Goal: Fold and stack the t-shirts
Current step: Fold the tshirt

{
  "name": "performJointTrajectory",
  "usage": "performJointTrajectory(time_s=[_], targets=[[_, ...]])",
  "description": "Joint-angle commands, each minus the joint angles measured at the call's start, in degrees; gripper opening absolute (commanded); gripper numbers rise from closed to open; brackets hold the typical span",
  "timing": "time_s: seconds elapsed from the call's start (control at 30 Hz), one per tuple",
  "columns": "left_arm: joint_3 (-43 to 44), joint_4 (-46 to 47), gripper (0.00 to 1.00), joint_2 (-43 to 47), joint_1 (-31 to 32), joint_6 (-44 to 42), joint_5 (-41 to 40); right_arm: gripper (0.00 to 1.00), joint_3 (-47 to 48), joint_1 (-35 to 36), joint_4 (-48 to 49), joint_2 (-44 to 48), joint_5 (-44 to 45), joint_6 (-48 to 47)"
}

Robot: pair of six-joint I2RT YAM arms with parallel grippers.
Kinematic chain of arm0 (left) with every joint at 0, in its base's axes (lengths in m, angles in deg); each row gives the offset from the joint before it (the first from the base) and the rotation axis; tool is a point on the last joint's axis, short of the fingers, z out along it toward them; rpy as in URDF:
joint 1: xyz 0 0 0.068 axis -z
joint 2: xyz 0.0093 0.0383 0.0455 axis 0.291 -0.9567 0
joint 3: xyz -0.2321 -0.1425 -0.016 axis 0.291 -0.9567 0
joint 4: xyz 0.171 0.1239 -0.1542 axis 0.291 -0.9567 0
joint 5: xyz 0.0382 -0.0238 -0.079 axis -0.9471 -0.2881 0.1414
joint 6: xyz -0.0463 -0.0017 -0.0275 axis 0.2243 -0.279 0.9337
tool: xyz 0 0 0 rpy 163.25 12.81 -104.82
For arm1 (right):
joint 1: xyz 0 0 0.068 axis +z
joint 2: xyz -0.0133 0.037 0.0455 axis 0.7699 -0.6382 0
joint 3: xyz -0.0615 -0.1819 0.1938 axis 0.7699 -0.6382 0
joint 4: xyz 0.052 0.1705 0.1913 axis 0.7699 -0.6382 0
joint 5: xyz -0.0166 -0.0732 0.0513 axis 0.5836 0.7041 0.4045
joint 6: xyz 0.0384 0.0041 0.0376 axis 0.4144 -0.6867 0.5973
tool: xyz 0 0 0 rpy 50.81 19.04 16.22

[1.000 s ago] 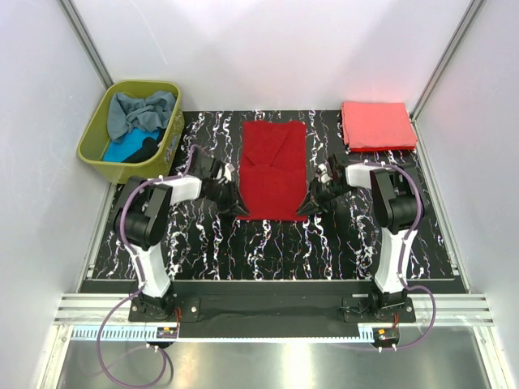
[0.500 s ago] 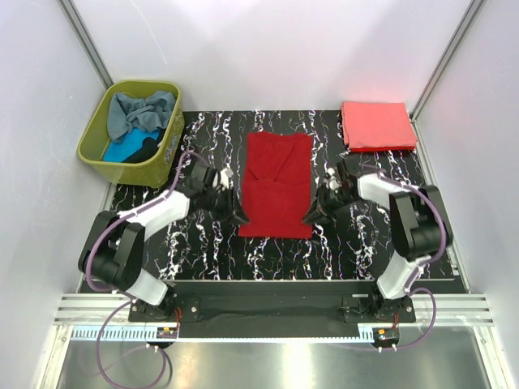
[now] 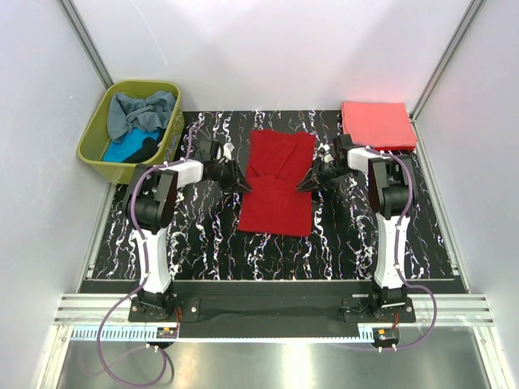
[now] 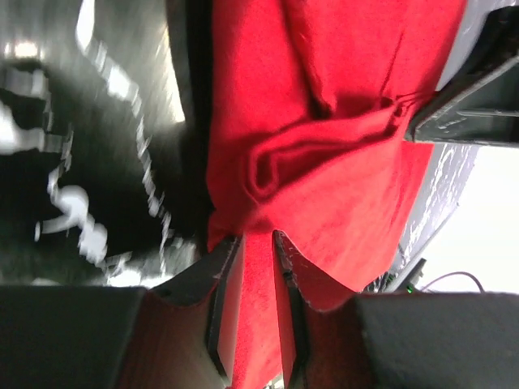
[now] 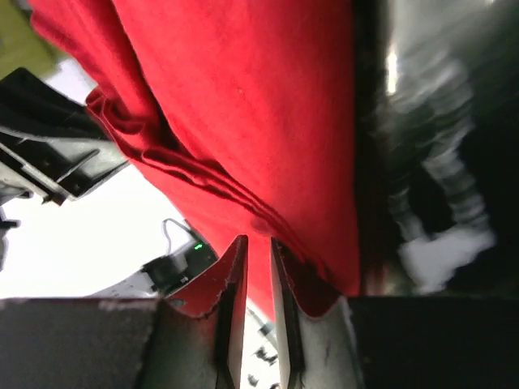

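Observation:
The dark red t-shirt (image 3: 277, 180) lies in the middle of the black marbled mat, pinched in at its waist. My left gripper (image 3: 240, 185) is shut on its left edge, the cloth held between the jaws in the left wrist view (image 4: 253, 267). My right gripper (image 3: 306, 185) is shut on its right edge, seen in the right wrist view (image 5: 258, 267). Both hold the cloth lifted off the mat. A folded coral-pink t-shirt (image 3: 377, 125) lies at the back right. Grey-blue (image 3: 139, 111), turquoise (image 3: 122, 150) and black (image 3: 146, 150) shirts lie in the basket.
The olive-green plastic basket (image 3: 94, 136) stands at the back left, off the mat's corner. White walls with metal posts close the back and sides. The black marbled mat (image 3: 203, 243) covers the table in front of the arms.
Both grippers moved away from the near edge toward the back, along the red shirt's side edges. The shirt's near part now lies doubled and its middle is drawn narrow.

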State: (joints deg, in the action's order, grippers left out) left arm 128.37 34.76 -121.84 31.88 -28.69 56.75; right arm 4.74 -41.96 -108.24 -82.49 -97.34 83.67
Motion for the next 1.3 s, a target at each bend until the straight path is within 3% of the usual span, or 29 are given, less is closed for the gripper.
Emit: performJointTrajectory(time_s=[0.0, 0.1, 0.23, 0.37, 0.43, 0.57, 0.7, 0.87, 1.07, 1.27], targets=[[4.07, 0.76, 0.26, -0.72, 0.16, -3.42, -0.08, 0.25, 5.47, -2.66, -3.89, -2.73, 0.3, -3.44], [1.89, 0.5, 0.27, 2.59, 0.16, -4.64, -0.78, 0.26, 9.24, -3.19, -9.87, -1.78, 3.63, -7.57], [-2.69, -0.82, 0.28, 11.73, -0.46, -4.82, -1.66, 0.36, 12.34, -3.99, -18.04, 1.82, 9.7, -11.1], [-9.36, -2.05, 0.34, 21.84, -0.46, -2.11, -2.27, 0.53, 7.96, -3.99, -20.08, 9.72, 14.27, -10.14], [-15.42, -1.09, 0.38, 27.47, -0.46, 2.63, -2.54, 0.57, 2.08, -4.07, -19.9, 15.33, 15.42, -7.43], [-30.09, 10.05, 0.46, 37.3, -0.2, 15.89, -1.22, 0.61, -12.85, -3.9, -11.94, 26.41, 15.86, 1.71], [-43.09, 22.87, 0.51, 41.98, 1.73, 29.15, -3.76, 0.71, -31.55, -2.68, -1.2, 40.9, 16.13, 12.86], [-46.11, 24.83, 0.53, 40.68, 7.36, 33.49, -7.72, 0.72, -46.08, 2.5, 13.39, 49.1, 16.91, 23.41], [-52.61, 31.35, 0.55, 40.15, 10.17, 40.09, -14.21, 0.72, -63.23, 8.93, 34.57, 56.05, 25.6, 42.05], [-53.67, 33.53, 0.57, 35.67, 10.61, 43.77, -18.0, 0.68, -66.85, 10.07, 36.96, 56.67, 32.63, 46.72]])
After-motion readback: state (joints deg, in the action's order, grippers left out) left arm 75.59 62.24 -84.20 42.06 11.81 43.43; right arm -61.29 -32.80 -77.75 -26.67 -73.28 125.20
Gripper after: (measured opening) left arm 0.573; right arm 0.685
